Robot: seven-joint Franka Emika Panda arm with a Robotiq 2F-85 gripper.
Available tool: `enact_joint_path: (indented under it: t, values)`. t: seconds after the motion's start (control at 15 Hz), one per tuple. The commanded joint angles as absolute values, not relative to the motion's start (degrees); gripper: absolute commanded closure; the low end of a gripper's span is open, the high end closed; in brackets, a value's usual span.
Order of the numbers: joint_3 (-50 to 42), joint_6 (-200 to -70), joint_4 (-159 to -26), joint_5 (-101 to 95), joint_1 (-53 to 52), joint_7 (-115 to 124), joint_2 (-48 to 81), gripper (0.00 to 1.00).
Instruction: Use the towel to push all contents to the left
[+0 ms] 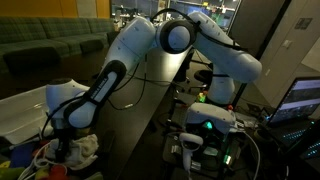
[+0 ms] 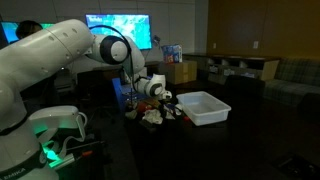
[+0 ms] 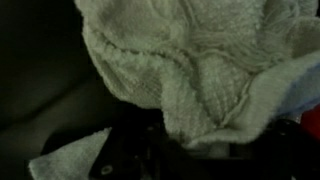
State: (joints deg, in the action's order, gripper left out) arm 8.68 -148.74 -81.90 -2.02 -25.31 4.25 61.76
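My gripper (image 1: 66, 146) is clamped fully shut and low over the counter (image 2: 195, 138), and I judge it to be holding the towel (image 3: 200, 70). In the wrist view the cloth bunches right against my fingers and fills most of the frame, hiding the fingertips, so I read the grip from the folds gathered there, not from seeing the pinch itself. The towel hangs beneath and a little to one side of me, a soft wad without any clear long axis.

What matters is where the contents (image 1: 28, 160) lie from me. In both exterior views the jumble of red, yellow, green and dark pieces sits just beside the towel, apparently touching it at the near edge and spreading outward from my gripper on one side. The white bin (image 2: 205, 108) stands beyond that pile, farther from me, near but not among the toys. In the wrist view only slivers of red and blue peep past the edge of the cloth, so the pile lies off to that side, not straight under me.

The sweep should therefore start with the towel on the far side of the pile from the target side. From these views I cannot tell whether I am there.
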Motion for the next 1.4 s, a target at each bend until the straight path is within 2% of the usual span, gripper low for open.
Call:
enact_joint_path:
  t: [0.0, 0.8, 1.07, 1.33]
  values:
    - [6.8, -149.6, -83.9, -3.6, -24.3, 4.2, 59.3, 0.99]
    - [-12.6, -157.2, -99.6, -9.3, -25.1, 16.9, 54.0, 0.99]
    - [-14.2, -154.7, -105.6, -10.6, -25.1, 18.1, 50.6, 0.99]
    - [-11.6, -150.9, -111.7, -11.1, -23.4, 15.6, 46.3, 0.99]
